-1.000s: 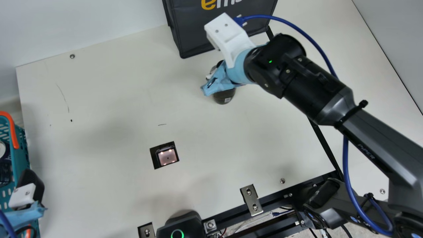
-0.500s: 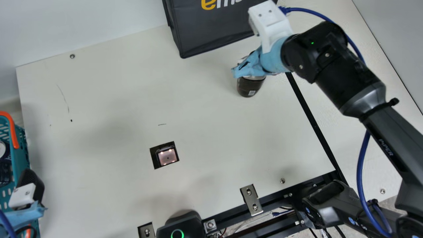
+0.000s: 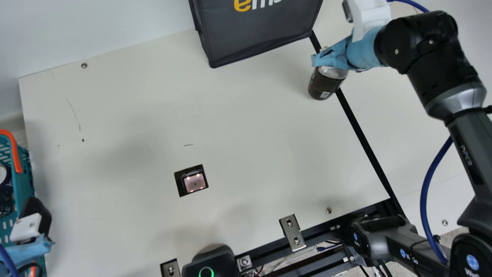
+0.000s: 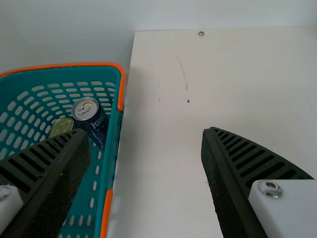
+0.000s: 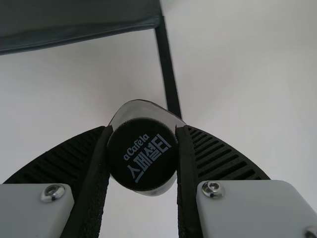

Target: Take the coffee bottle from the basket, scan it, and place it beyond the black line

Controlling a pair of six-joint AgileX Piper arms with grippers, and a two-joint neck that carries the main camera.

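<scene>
Clasped in the right hand, the coffee bottle is at the black line; releasing too soon could leave it straddling the line. Since the earlier frame, both have shifted closer to the line. The left hand, well apart from it, is spread and empty.

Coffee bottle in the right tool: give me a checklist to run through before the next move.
1. Right tool closed on the coffee bottle: ok.
2. Bottle fully past the black line: not ok, its body overlaps the line in the main view.
3. Bottle's base lifted off the table: cannot tell.
4. Scan registered: cannot tell.
5. Bottle apart from the dark bag: ok, there is a gap.
6. Left tool out of the way: ok, open and empty near the basket.
</scene>
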